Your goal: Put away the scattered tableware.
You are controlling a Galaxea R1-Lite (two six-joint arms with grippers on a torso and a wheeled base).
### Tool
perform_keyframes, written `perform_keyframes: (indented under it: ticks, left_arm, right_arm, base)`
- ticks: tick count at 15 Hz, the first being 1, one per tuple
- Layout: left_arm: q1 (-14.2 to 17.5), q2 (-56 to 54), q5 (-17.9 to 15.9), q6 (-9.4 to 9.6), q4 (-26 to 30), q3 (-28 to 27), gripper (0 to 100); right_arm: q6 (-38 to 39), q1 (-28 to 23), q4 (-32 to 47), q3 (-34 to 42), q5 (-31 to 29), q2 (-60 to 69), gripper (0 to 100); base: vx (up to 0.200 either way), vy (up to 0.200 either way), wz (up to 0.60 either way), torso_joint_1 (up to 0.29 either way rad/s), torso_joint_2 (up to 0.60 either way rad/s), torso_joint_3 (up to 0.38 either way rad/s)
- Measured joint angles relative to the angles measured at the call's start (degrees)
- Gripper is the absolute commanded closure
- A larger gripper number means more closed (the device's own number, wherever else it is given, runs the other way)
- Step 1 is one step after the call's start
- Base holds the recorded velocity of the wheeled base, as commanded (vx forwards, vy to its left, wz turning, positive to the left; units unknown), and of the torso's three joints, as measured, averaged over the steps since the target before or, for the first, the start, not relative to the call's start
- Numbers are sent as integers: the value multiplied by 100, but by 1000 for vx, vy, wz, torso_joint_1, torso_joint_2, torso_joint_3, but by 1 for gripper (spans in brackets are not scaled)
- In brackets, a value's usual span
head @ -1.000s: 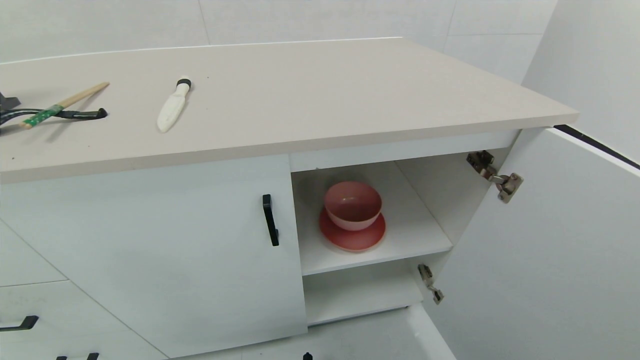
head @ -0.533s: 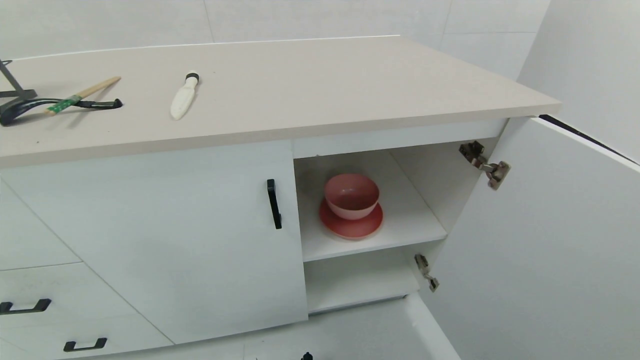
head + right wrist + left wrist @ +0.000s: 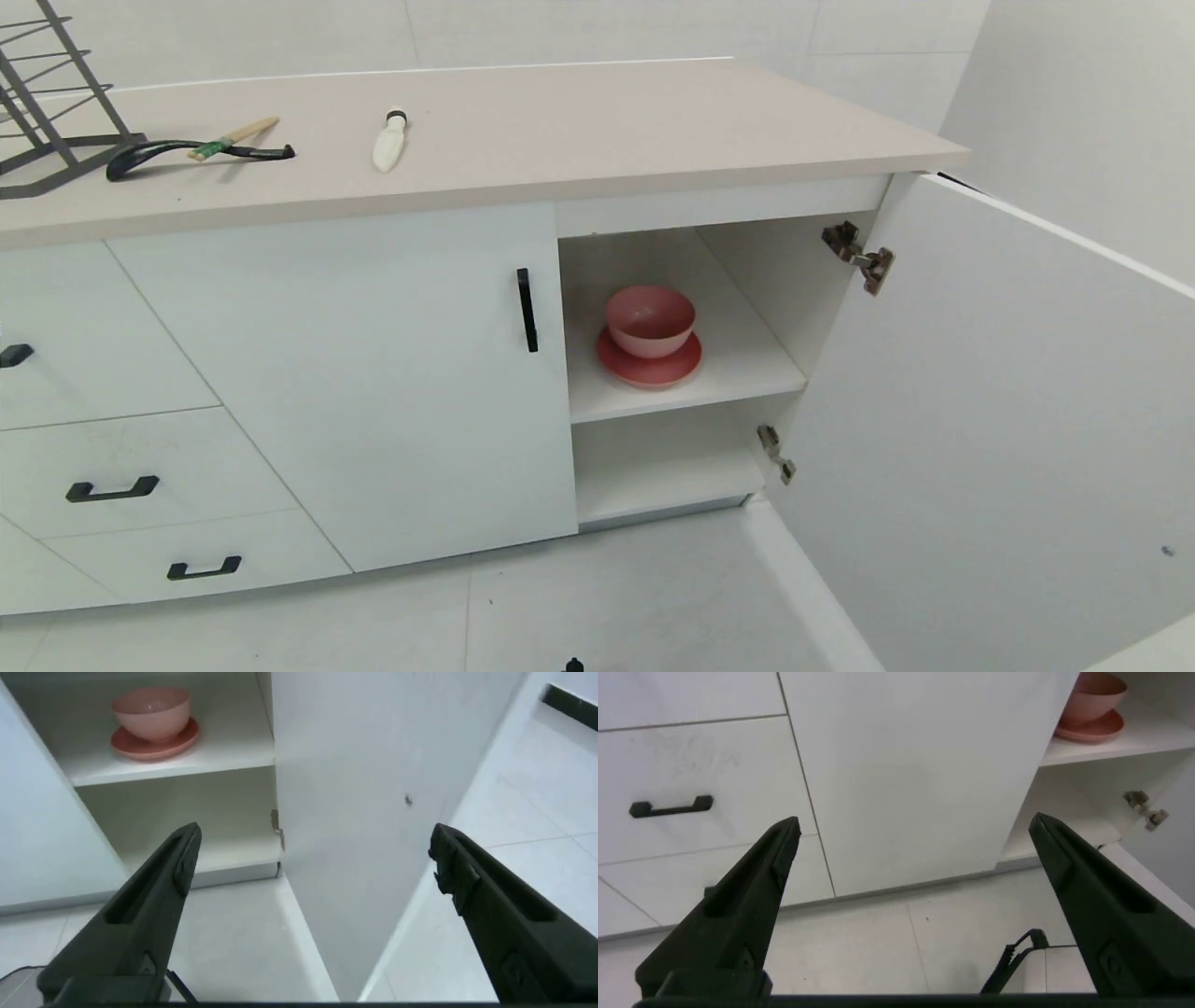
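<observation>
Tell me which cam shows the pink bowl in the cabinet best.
Head view: the bowl is whole, its inside visible, sitting on the red plate on the upper shelf. Right wrist view also has it whole, but more side-on. Left wrist view crops its top at the frame edge.

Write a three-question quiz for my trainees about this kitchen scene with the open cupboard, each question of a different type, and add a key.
1. True or false: the pink bowl sits on the red plate on the upper shelf.
2. Where does the white knife lie? A. on the countertop; B. in a drawer; C. on the floor.
3. Fill in the blank: the left tool and the right tool are both ____ and hold nothing.
Key: 1 true; 2 A; 3 open.
</observation>
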State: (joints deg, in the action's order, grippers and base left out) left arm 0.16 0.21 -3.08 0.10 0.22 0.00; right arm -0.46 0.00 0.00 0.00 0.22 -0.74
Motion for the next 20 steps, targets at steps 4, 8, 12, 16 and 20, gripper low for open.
perform_keyframes:
  ticks: [4,8,12,16,20]
  left_arm:
    - [-5,0,0,-15,5,0,0]
    - [-2,0,0,-17,5,0,0]
    - [-2,0,7,-15,-1,0,0]
    - [2,0,5,-12,0,0,0]
    - [-2,0,2,-17,-6,0,0]
  right_arm:
    - [20,-11,0,0,2,9,0]
    - [22,-10,0,0,0,11,0]
    - [22,-10,0,0,0,9,0]
    - [30,0,-2,0,21,9,0]
    - [24,-5,0,0,24,4,0]
  base:
    - [-50,-200,0,2,2,2]
    - [0,-200,0,5,2,0]
    - [-100,-200,0,0,2,5]
    - [-200,-50,0,6,4,1]
    - [-150,-50,450,1,-1,2]
